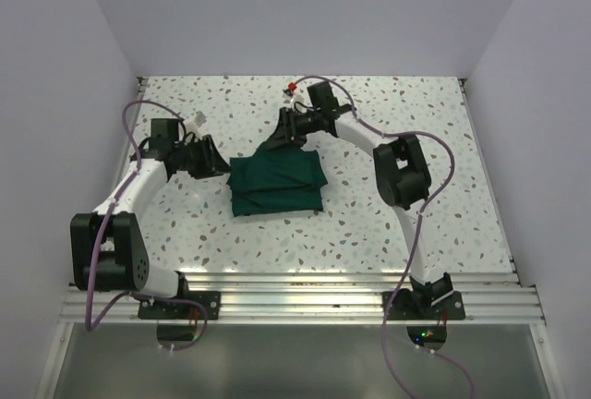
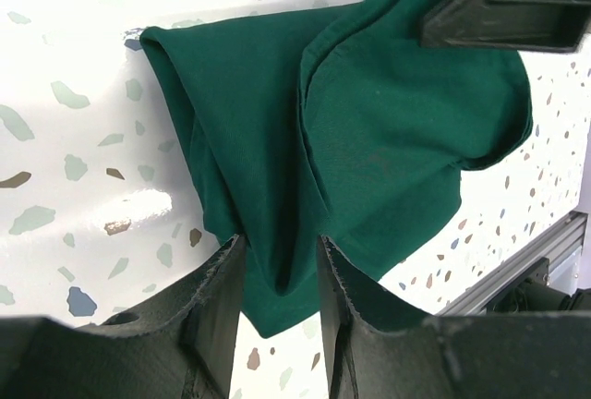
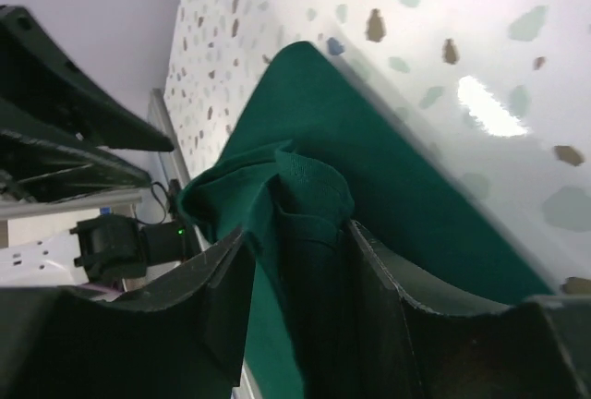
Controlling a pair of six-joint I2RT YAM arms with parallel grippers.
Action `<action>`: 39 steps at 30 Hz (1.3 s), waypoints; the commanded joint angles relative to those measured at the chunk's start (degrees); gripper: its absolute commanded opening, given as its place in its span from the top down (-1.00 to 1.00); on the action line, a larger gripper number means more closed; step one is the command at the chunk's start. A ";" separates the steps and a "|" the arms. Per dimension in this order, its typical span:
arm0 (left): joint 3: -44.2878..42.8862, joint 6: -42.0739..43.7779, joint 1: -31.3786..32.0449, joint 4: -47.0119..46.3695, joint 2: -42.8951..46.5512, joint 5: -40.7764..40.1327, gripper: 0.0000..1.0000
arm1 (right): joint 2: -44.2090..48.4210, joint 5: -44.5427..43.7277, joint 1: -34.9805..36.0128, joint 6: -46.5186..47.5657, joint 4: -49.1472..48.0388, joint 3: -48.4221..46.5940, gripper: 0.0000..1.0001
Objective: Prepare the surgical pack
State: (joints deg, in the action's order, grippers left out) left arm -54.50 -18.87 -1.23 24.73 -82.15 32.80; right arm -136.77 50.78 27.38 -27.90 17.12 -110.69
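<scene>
Nearest the lens, a ribbed metal rail (image 1: 295, 299) runs along the near edge of the speckled counter (image 1: 397, 233) and carries both arm bases. On the left, the left arm (image 1: 125, 200) bends up and inward, a purple cable (image 1: 129, 131) looped over it. Its left fingers (image 1: 211, 161) meet the left edge of the drape (image 1: 277, 187). In the wrist view those fingers (image 2: 226, 297) stand apart over the green cloth (image 2: 369, 122) with nothing pinched between them. The drape itself lies mid-counter as a folded dark green bundle, roughly rectangular, its layered edges facing the rail. The middle of its far edge is drawn up off the surface into a peak. At that peak sit the right fingers (image 1: 282, 133). The right wrist view shows them (image 3: 222, 288) closed on a bunched ridge of the cloth (image 3: 397, 177), which fills the gap between them. Further right, the right arm (image 1: 402, 173) arches back down to its base.
</scene>
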 commanded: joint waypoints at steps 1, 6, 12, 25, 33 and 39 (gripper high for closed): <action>-0.25 0.50 -0.70 -2.05 2.08 1.31 0.21 | 6.95 3.35 1.19 -1.19 -0.25 1.53 0.08; -0.96 0.15 -1.23 -1.71 1.73 0.96 0.22 | 13.61 3.53 2.94 -0.14 2.91 9.33 0.19; -2.80 -0.37 -1.84 -0.30 0.41 0.34 0.25 | 23.27 4.23 4.70 2.41 5.02 22.52 0.38; -2.80 -0.11 -2.02 -0.03 -2.49 2.18 0.27 | 36.30 2.14 7.52 12.18 20.42 35.20 -0.63; -3.86 -0.81 -2.02 -0.65 -7.05 5.96 0.31 | 34.47 -13.16 -1.87 -2.32 13.82 29.05 -0.47; -5.62 0.76 -2.02 1.90 -9.70 3.07 0.18 | 27.26 -17.64 -6.11 1.52 21.79 19.66 -0.45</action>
State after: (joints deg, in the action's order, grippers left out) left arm -57.54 -19.25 -2.94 25.65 -91.42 36.18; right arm -106.67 37.23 20.53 -27.38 34.48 -86.02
